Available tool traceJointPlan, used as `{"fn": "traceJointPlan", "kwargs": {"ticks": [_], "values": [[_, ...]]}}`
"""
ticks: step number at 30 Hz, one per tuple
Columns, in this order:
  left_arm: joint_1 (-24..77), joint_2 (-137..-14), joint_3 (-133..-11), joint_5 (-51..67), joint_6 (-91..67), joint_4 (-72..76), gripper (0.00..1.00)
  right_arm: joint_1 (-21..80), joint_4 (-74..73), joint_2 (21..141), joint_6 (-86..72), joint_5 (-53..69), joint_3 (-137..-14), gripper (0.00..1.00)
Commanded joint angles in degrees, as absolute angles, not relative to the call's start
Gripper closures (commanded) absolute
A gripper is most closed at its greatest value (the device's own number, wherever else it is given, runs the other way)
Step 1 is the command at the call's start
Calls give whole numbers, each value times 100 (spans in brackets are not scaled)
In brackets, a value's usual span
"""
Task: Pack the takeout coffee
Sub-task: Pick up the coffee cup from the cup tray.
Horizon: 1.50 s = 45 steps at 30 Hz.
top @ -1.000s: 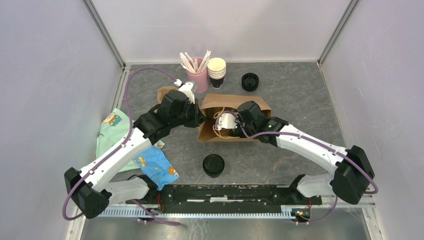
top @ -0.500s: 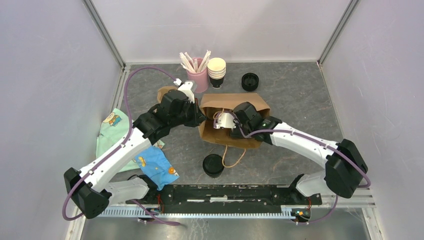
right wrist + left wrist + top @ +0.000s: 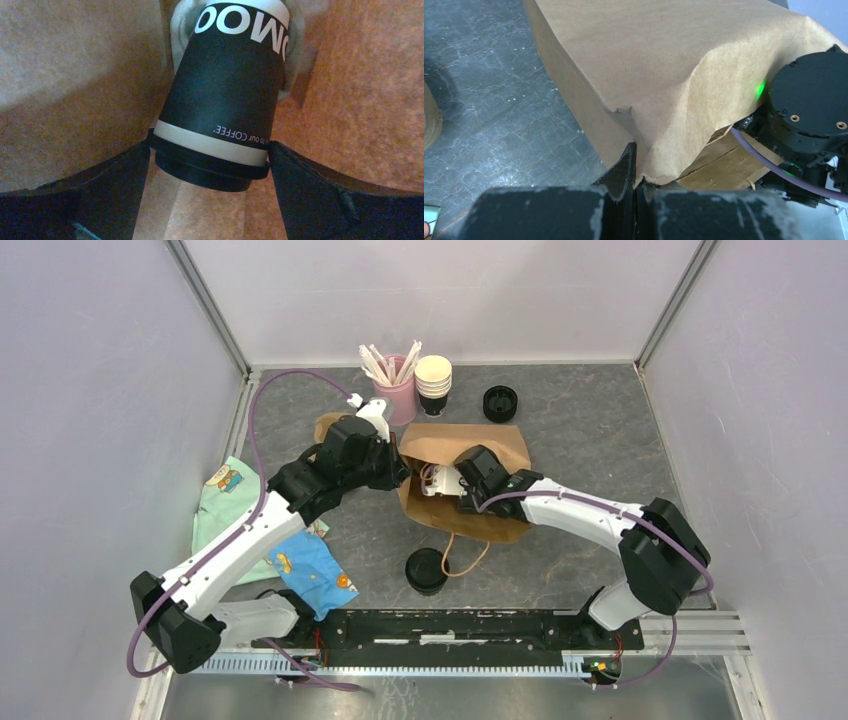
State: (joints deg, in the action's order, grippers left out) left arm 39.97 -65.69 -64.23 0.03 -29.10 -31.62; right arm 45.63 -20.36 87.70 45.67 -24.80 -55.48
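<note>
Your R arm's moved down, deeper into the brown bag (image 3: 505,445), and the bag's handle (image 3: 462,558) now lies out on the bench (image 3: 600,430), near side. R claw (image 3: 209,150) open wide, flanking lid of the takeout coffee (image 3: 225,85), inside bag. L claw (image 3: 634,167) pinched shut on bag's edge.
</note>
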Motion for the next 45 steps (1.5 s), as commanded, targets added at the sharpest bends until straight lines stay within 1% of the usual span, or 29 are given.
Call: {"fn": "traceJointPlan", "kwargs": {"ticks": [1, 9, 13, 14, 15, 20, 23, 26, 28, 32, 35, 38, 41, 45], "values": [[4017, -6669, -6766, -242, -3067, -3331, 98, 4538, -2157, 8861, 4509, -2819, -6011, 12], [4017, -6662, -6789, -569, -3136, -3348, 98, 4582, -2847, 9013, 4251, -2635, -6651, 42], [4012, -6499, -6633, -566, -3062, -3055, 98, 4657, -3103, 8976, 4109, -2579, -6861, 55], [4004, -6465, -6627, -606, -3071, -3043, 97, 4678, -3169, 8968, 4065, -2551, -6910, 57], [3989, -6434, -6646, -662, -3099, -3075, 95, 4692, -3221, 8969, 4034, -2510, -6944, 58], [3850, -6096, -6679, -952, -3275, -3434, 71, 4711, -3348, 8936, 3895, -2405, -6983, 61], [3816, -5876, -6686, -1167, -3372, -3634, 60, 4715, -3382, 8938, 3829, -2309, -7006, 63], [3801, -5730, -6750, -1229, -3465, -3876, 57, 4715, -3408, 8948, 3806, -2260, -7046, 63], [3801, -5674, -6786, -1303, -3543, -4151, 52, 4715, -3422, 8956, 3806, -2246, -7108, 63], [3797, -5498, -6634, -1220, -3573, -4136, 38, 4717, -3486, 8985, 3811, -2164, -7224, 63], [3801, -5576, -6507, -747, -3542, -3745, 34, 4720, -3520, 8983, 3818, -2154, -7233, 64], [3797, -5731, -6407, -522, -3611, -3479, 34, 4719, -3540, 8963, 3823, -2151, -7233, 63], [3797, -6076, -6505, -757, -3655, -3565, 45, 4725, -3536, 8940, 3814, -2084, -7225, 64], [3799, -6444, -6794, -752, -3573, -3615, 59, 4720, -3584, 8950, 3775, -1997, -7305, 64]]}}
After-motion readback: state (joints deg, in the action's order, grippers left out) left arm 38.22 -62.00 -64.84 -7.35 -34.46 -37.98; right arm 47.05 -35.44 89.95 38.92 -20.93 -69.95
